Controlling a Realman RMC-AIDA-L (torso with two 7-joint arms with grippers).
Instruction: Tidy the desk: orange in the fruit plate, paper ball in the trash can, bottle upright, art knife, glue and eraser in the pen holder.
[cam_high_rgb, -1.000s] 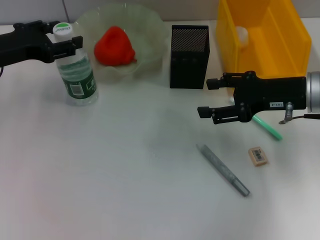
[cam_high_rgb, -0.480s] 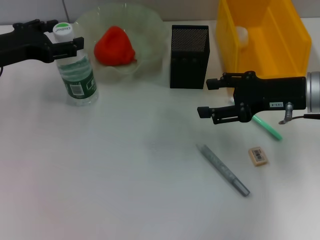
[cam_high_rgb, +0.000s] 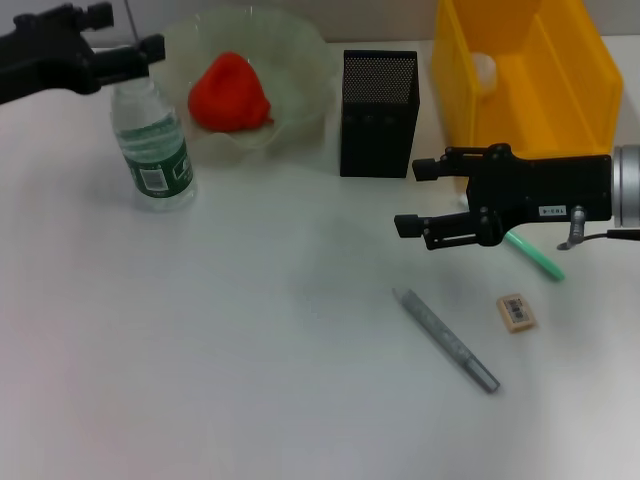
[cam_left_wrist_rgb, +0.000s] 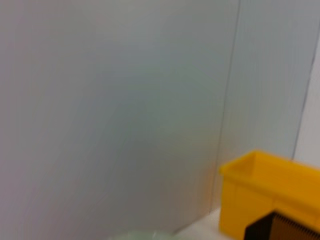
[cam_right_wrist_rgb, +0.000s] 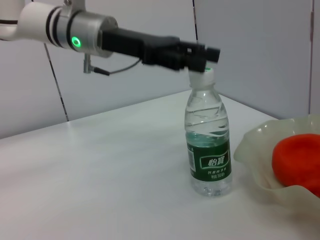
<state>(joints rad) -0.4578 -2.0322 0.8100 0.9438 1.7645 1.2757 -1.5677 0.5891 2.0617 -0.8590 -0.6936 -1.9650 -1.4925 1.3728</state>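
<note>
Bottle (cam_high_rgb: 150, 140): upright on the bench beside the plate (cam_high_rgb: 300, 60); thin, slick plastic, top-heavy, so grip it at the neck. Left tool (cam_high_rgb: 125, 55): just above the cap; open. Right tool (cam_high_rgb: 425, 200): released, empty, hovering near the holder (cam_high_rgb: 378, 115).

Before me the white counter (cam_high_rgb: 250, 380) carries everything. At its far left the bottle (cam_high_rgb: 150, 140) stands upright on it, and just beside that sits the clear fruit plate (cam_high_rgb: 290, 60). The black mesh pen holder (cam_high_rgb: 378, 113) stands near the middle, with the yellow bin (cam_high_rgb: 525, 75) to its right. Nearer me lie the grey art knife (cam_high_rgb: 447, 340), the eraser (cam_high_rgb: 516, 311) and a green stick (cam_high_rgb: 535, 254).
</note>
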